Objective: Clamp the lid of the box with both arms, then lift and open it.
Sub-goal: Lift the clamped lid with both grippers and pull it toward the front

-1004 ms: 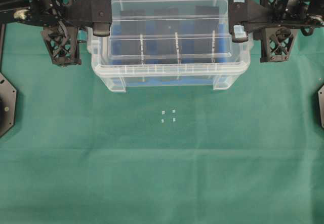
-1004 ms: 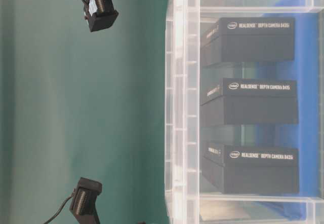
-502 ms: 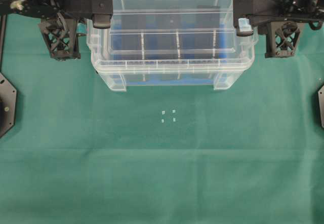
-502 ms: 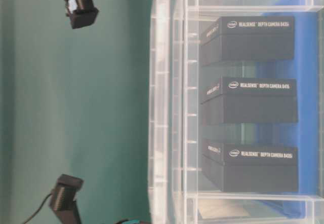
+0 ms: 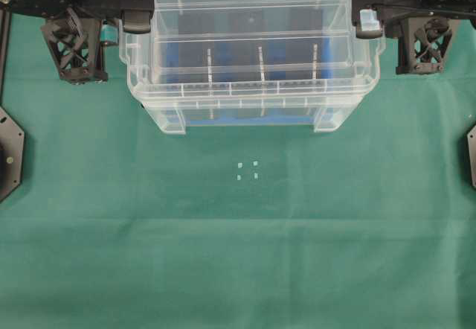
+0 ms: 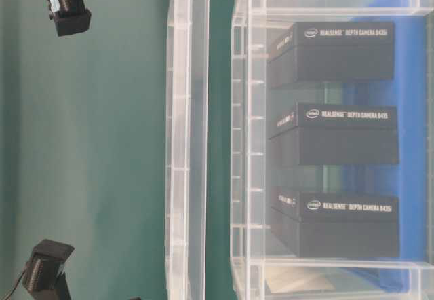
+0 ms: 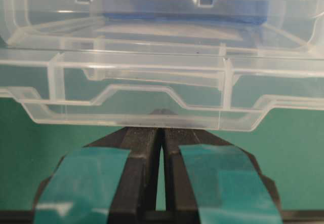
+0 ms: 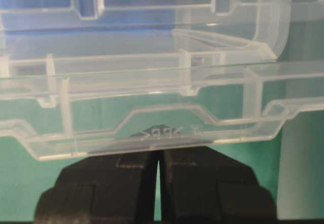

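Lid (image 6: 186,137) clear of box (image 6: 325,137), pinched at 9 and 3 o'clock by left end effector (image 7: 162,133) and right end effector (image 8: 158,153). I raise both evenly, keep level.

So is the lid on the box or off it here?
Off. In the table-level view the lid stands apart from the box, green cloth showing between them; both end effectors grip its ends.

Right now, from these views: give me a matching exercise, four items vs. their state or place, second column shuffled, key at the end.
1. lid
2. box
3. left gripper
4. black blocks

A. teal-taped fingers shut on a lid tab
B. lined up inside the tub
C. held clear of the tub rim
D. resting on the green cloth

Pairs: 1-C, 2-D, 3-A, 4-B
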